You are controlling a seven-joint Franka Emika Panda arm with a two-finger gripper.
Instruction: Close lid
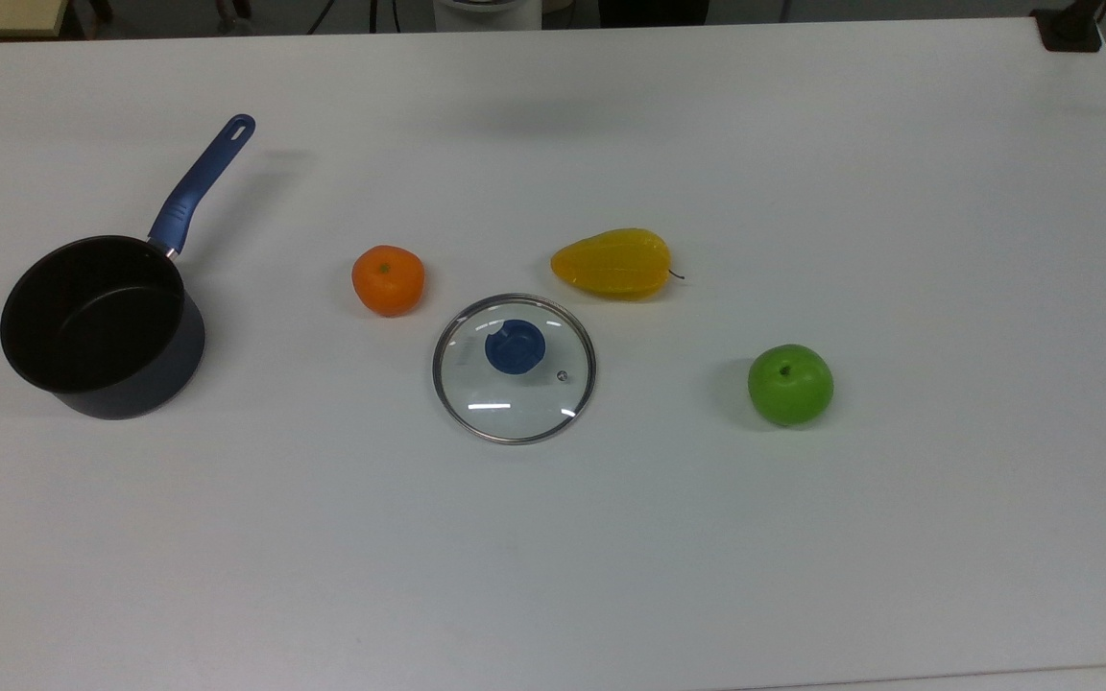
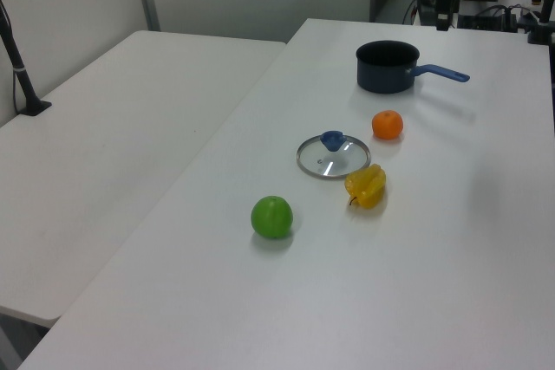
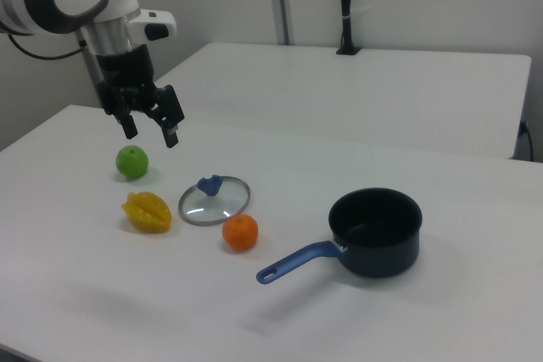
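On the table the saucepan sits empty (lid lying flat, well apart); pincer spread, holding nothing, high up near the robot's side of the table

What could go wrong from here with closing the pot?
The lid lies flat on the table with the orange and the yellow fruit close by; the open gripper could knock them. The only grasp point is the small blue knob. The pot stands well apart, so the carry is long.

Orange, yellow starfruit, green apple on white table.
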